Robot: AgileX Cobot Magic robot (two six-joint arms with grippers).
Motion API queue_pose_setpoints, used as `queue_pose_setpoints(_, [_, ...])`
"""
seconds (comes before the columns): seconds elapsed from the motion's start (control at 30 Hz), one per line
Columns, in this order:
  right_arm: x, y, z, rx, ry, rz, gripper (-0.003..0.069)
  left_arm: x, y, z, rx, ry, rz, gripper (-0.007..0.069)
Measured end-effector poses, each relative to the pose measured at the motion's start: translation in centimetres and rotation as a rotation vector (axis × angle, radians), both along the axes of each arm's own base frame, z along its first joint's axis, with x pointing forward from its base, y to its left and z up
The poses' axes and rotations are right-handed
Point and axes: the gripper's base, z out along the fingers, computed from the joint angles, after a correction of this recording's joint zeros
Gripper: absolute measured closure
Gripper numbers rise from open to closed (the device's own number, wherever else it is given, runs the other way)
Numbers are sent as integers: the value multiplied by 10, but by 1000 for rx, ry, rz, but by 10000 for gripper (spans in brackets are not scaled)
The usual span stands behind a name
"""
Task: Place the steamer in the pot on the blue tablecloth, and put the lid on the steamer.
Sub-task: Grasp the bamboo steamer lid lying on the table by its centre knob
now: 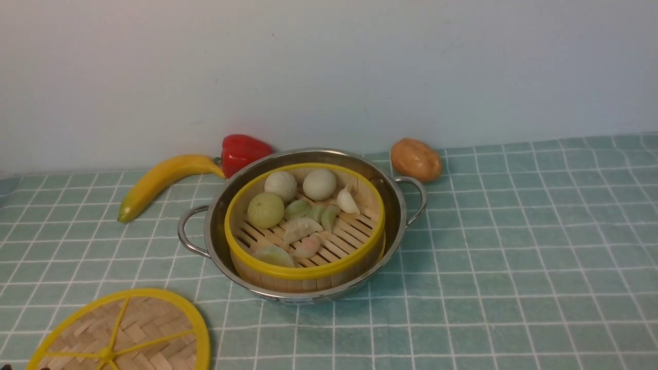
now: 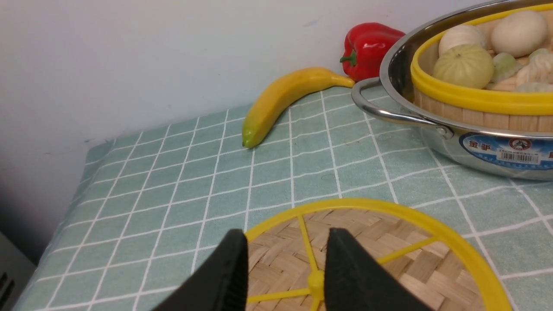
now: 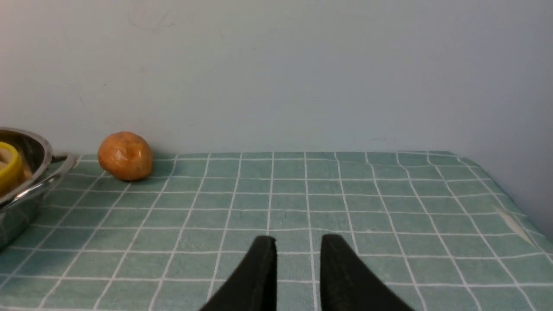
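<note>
Sitting inside the pot (image 1: 397, 216), the steamer (image 1: 308, 268) shows its buns and dumplings uncovered, and both stand on the blue tablecloth (image 1: 514, 246). The lid (image 1: 149, 321) lies flat on the cloth, to the pot's near left and apart from it. The left jaws hang spread over the lid near its hub, holding nothing. The right jaws stand slightly parted over bare cloth, to the pot's right. A banana (image 1: 159, 180), red pepper (image 1: 241, 151) and potato (image 1: 416, 159) rest by the wall.
</note>
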Motion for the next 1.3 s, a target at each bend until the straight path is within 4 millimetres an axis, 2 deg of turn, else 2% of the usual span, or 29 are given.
queue_pose_setpoints(0.2, [0,1,1,1,-12,9,462,0,0,0,0,0,0,382])
queue_pose_setpoints(0.37, [0,5,2,72,-28,56,449,0,0,0,0,0,0,382])
queue_pose_setpoints(0.7, [-1,9,-7,-57,77,112,423,0,0,0,0,0,0,382])
queue_pose_setpoints(1.3, [-1,10,-11,-16,116,119,419,0,0,0,0,0,0,382])
